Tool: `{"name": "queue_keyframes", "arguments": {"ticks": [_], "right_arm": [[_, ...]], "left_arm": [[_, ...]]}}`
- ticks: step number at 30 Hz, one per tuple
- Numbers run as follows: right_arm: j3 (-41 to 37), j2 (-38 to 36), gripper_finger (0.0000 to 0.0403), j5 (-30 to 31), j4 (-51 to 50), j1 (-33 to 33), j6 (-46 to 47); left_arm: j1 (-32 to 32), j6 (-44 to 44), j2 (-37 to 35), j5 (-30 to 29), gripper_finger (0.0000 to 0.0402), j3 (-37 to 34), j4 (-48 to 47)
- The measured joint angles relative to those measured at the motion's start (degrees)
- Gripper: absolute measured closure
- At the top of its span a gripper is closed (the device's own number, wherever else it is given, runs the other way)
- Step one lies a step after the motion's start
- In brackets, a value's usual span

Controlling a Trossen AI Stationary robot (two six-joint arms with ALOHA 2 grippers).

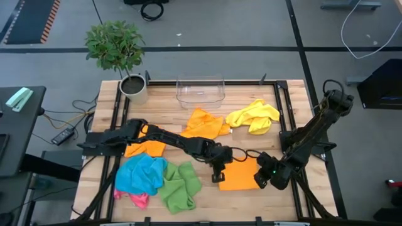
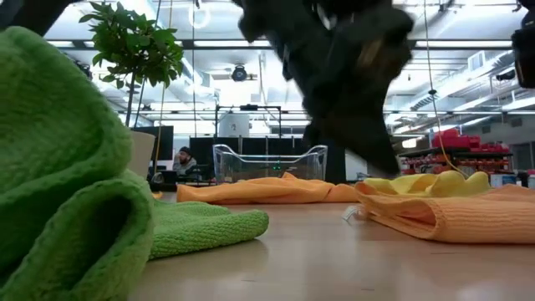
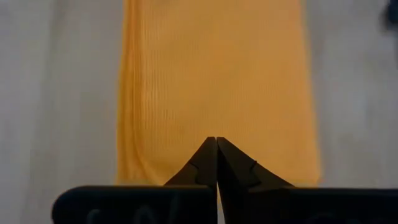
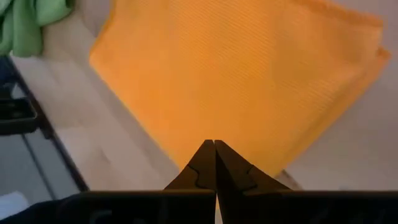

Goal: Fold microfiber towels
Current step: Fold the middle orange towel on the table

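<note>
With both my left gripper (image 1: 218, 177) and right gripper (image 1: 262, 179) pinched closed over one flattened orange towel (image 1: 242, 176), I judge the other towels (image 1: 157, 179) unfolded.

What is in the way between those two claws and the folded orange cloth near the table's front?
Nothing visible. The left gripper and right gripper sit at opposite edges of the flat folded orange microfiber towel, fingers shut. The crumpled green towel lies off to the side.
</note>
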Motion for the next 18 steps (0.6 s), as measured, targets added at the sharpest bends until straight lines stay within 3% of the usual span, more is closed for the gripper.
{"name": "queue_keyframes", "arguments": {"ticks": [9,15,18], "right_arm": [[0.0,-0.8,0.0400,1.6,-2.1,-2.3,-3.1],[0.0,-4.3,0.0400,2.3,-3.8,-4.6,-7.4],[0.0,-7.4,0.0400,3.4,-4.8,-5.3,-10.1]], "left_arm": [[3.0,1.2,1.4,-0.4,0.0396,0.0,-1.9],[6.1,1.1,-4.1,-1.3,0.0385,0.0,-4.1],[7.2,2.3,-8.1,-1.9,0.0372,0.0,-11.7]]}}
